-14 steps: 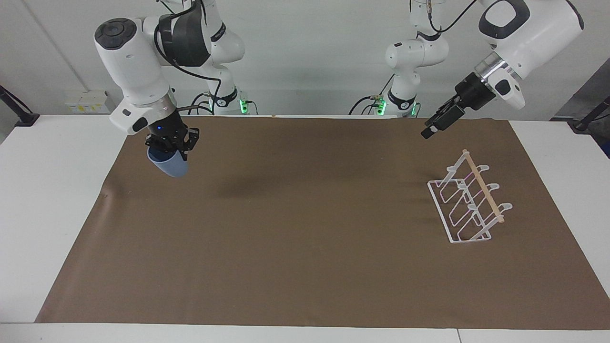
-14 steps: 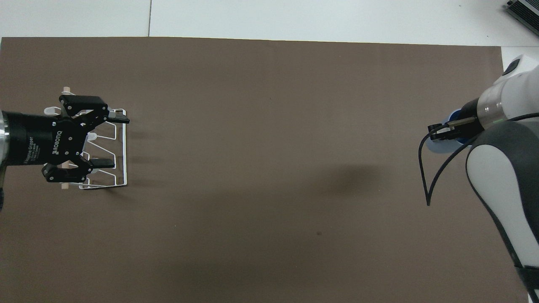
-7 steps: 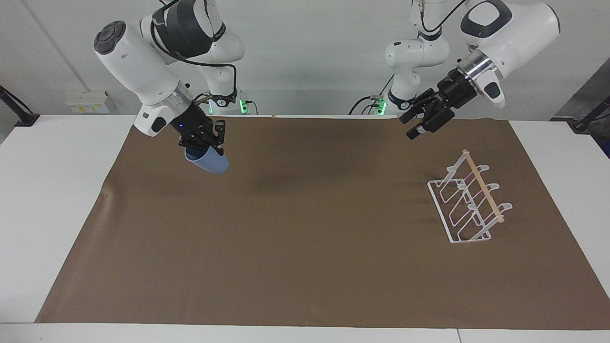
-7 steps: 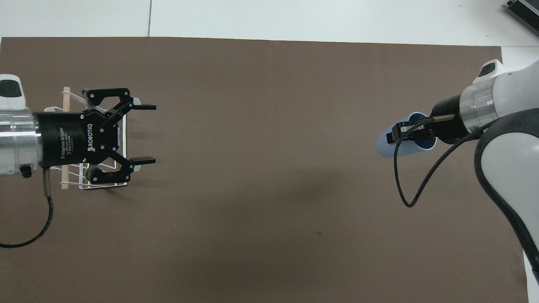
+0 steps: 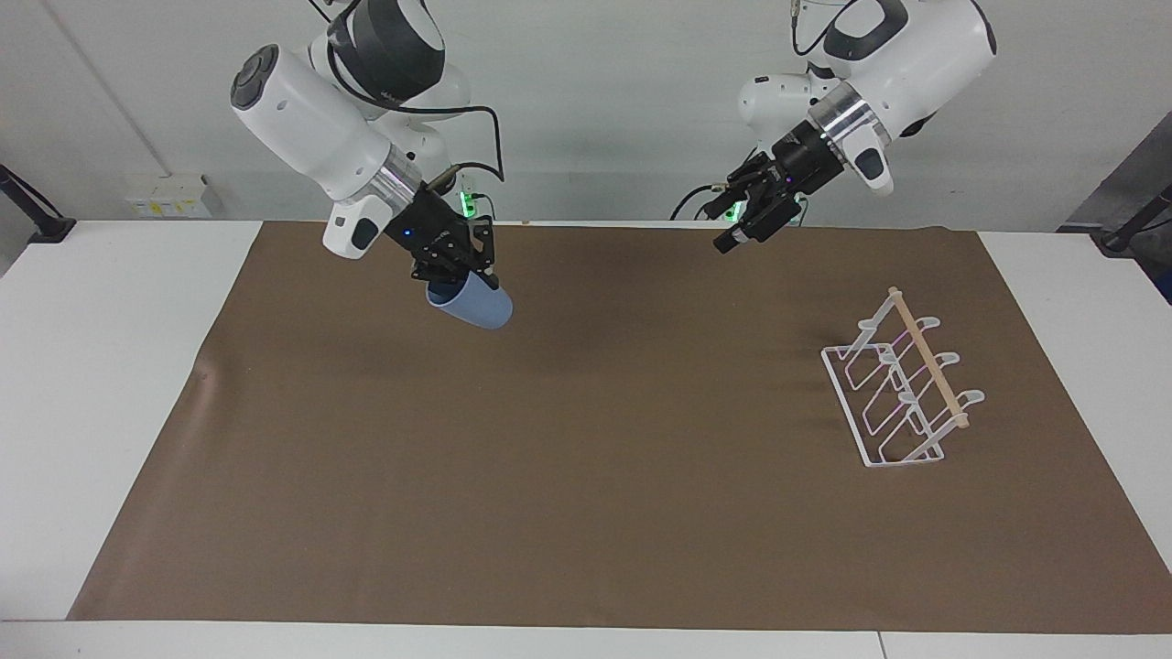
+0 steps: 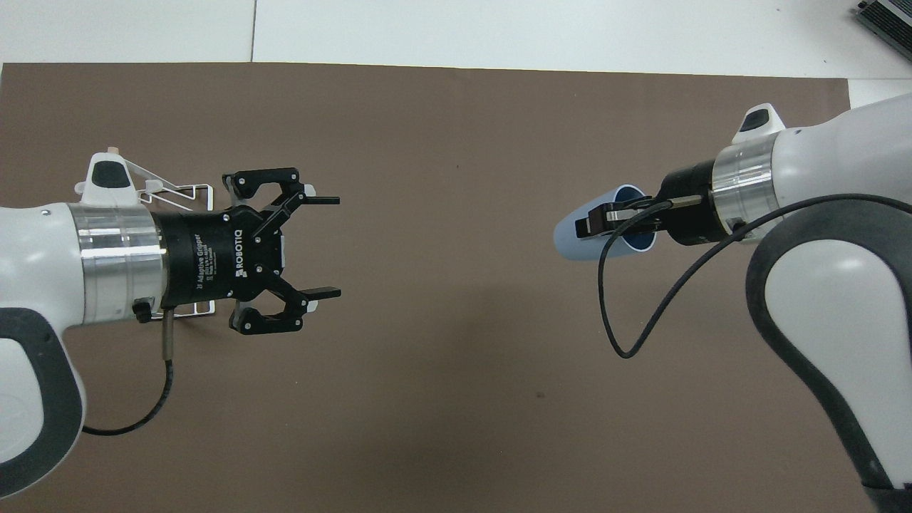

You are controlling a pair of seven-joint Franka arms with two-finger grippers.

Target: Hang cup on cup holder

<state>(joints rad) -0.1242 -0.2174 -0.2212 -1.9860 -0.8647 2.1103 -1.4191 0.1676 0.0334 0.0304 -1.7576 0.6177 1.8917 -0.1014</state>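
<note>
A light-blue cup (image 5: 472, 304) (image 6: 586, 228) hangs tilted in the air over the brown mat, base pointing toward the table's middle. My right gripper (image 5: 458, 275) (image 6: 598, 222) is shut on its rim, one finger inside the mouth. The cup holder (image 5: 902, 389), a white wire rack with a wooden dowel on top, stands on the mat at the left arm's end; in the overhead view only its corner (image 6: 182, 190) shows past the left arm. My left gripper (image 5: 737, 236) (image 6: 324, 246) is open and empty, raised over the mat and pointing toward the cup.
A brown mat (image 5: 586, 513) (image 6: 442, 399) covers most of the white table (image 5: 101, 384). Nothing else lies on it between the two grippers.
Both arms swung toward the table's middle. The right gripper carried the cup away from its own end. The left gripper left its place over the cup holder, still open.
</note>
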